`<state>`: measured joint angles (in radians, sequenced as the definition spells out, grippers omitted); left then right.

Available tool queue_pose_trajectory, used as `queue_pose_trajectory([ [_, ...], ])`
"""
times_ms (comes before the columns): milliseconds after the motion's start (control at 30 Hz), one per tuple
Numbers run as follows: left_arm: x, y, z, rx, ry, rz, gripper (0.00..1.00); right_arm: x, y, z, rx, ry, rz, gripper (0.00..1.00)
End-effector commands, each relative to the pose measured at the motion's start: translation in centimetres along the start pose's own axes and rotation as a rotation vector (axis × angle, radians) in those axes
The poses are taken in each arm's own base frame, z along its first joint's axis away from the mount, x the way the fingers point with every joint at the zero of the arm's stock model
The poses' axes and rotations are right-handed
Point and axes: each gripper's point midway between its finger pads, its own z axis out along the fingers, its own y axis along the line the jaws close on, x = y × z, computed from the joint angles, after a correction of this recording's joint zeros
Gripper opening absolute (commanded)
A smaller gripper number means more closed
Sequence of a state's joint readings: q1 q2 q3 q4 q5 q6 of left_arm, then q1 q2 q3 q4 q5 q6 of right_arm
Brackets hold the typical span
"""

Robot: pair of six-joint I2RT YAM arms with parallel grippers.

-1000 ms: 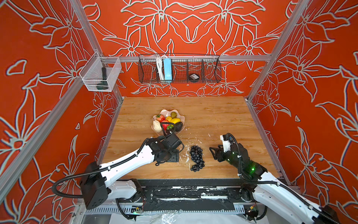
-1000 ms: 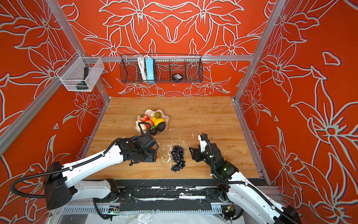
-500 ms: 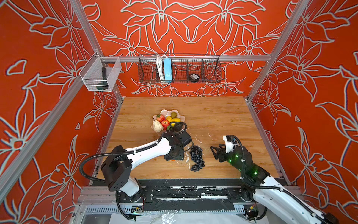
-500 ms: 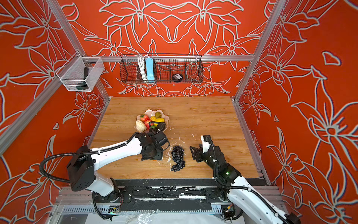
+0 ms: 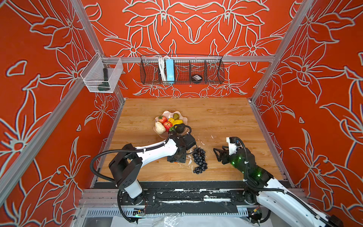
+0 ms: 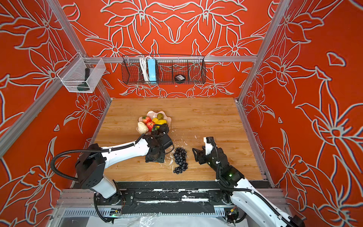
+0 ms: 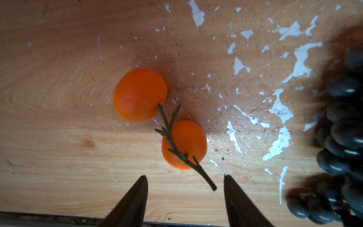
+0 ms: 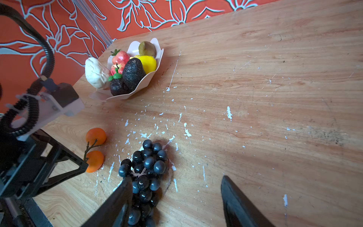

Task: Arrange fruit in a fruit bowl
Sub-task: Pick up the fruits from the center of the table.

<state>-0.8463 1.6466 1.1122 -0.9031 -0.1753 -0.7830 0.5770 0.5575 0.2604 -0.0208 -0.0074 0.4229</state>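
The pale pink fruit bowl (image 5: 168, 112) (image 6: 152, 112) (image 8: 146, 81) stands mid-table holding strawberries, a lemon, a dark avocado (image 8: 133, 73) and a cream lumpy piece (image 8: 96, 72). Two small oranges (image 7: 140, 95) (image 8: 95, 136) joined by a twig lie on the wood, nearer the front than the bowl. My left gripper (image 5: 176, 158) (image 7: 184, 176) points down over them, open, with the twig's end between its tips. A dark grape bunch (image 5: 199, 160) (image 6: 180, 159) (image 8: 147, 163) lies just right of it. My right gripper (image 5: 217, 153) (image 8: 174, 178) is open beside the grapes, holding nothing.
White paint chips (image 8: 187, 132) scar the wooden table (image 5: 225, 121) around the grapes. A black wire basket (image 5: 181, 71) with a blue power strip hangs on the back wall, a clear bin (image 5: 102, 76) on the left rail. A black rail (image 5: 186, 185) borders the front edge.
My left arm has shifted a little to the right, over the oranges next to the grapes. The right gripper has barely moved.
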Motion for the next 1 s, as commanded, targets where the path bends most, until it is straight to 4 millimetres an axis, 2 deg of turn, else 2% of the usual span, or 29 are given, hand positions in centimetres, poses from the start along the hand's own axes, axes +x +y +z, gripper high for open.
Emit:
queue_pose_trajectory([
  [0, -0.2, 0.0, 0.1, -0.02, -0.007, 0.005, 0.62, 0.2, -0.4, 0.2, 0.014, -0.006, 0.018, 0.72],
  [167, 0.2, 0.3, 0.6, -0.035, 0.011, 0.01, 0.6, 0.3, -0.4, 0.4, 0.012, 0.003, 0.011, 0.72],
  [367, 0.8, 1.2, 0.6, -0.047, 0.01, 0.003, 0.52, 0.6, -0.2, 0.7, 0.005, 0.017, 0.012, 0.72],
  [733, 1.3, 2.7, 0.3, -0.069, 0.006, -0.009, 0.32, 0.7, -0.3, 0.9, 0.007, 0.027, 0.012, 0.73],
  [967, 1.4, 2.8, 0.0, -0.053, -0.005, -0.012, 0.18, 0.9, -0.3, 1.0, 0.011, 0.033, 0.01, 0.73],
])
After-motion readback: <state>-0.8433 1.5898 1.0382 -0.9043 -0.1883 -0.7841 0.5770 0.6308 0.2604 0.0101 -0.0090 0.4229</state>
